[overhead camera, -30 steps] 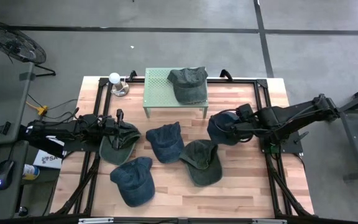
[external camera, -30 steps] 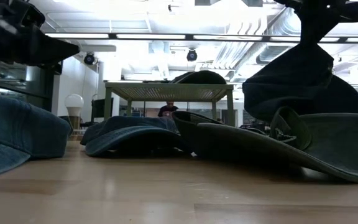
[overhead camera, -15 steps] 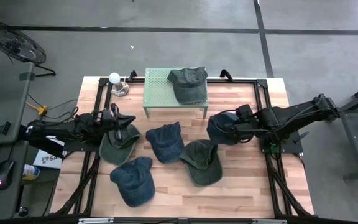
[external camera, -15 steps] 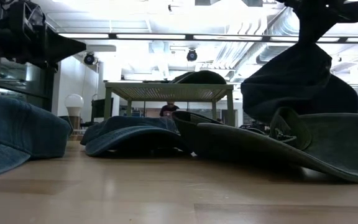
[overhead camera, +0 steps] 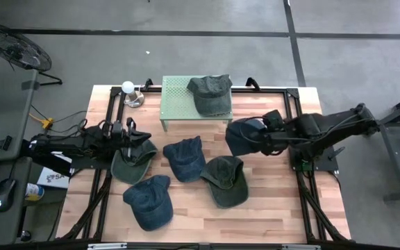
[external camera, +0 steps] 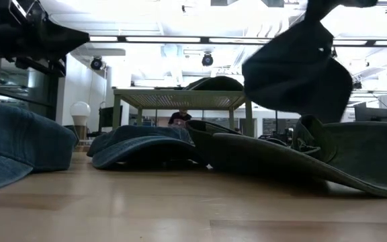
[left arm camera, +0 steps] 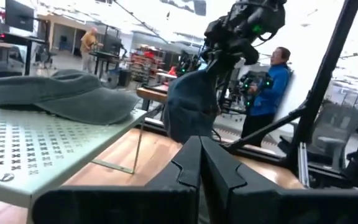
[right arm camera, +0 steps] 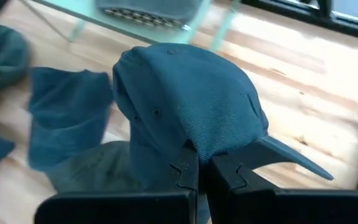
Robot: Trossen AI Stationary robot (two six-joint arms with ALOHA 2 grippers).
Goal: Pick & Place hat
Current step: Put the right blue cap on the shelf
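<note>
My right gripper (overhead camera: pixel 257 136) is shut on a dark blue hat (overhead camera: pixel 242 136), which hangs in the air at the table's right, near the green perforated stand (overhead camera: pixel 179 104). An olive hat (overhead camera: pixel 210 93) lies on that stand. In the low view the held hat (external camera: pixel 297 70) hangs clear above the other hats. My left gripper (overhead camera: pixel 132 130) is shut on nothing, raised above an olive hat (overhead camera: pixel 130 163) at the table's left. My right gripper pinches a bunched fold of the blue hat's crown (right arm camera: pixel 194 146) between its two fingers, beside the brim (right arm camera: pixel 291 160). The fingers slant down from the table's right side. The hat hangs below them, lifted clear of the table.
Three more hats lie on the wood: a blue one (overhead camera: pixel 185 157) in the middle, an olive one (overhead camera: pixel 226 180) to its right and a blue one (overhead camera: pixel 149 201) near the front. A white bulb on a base (overhead camera: pixel 128 91) stands at the far left corner. People show beyond the table.
My right gripper has risen and gone toward the green stand with the blue hat, which now hangs higher and more to the left. My left gripper has rolled at the wrist and tipped up a little without leaving its place.
</note>
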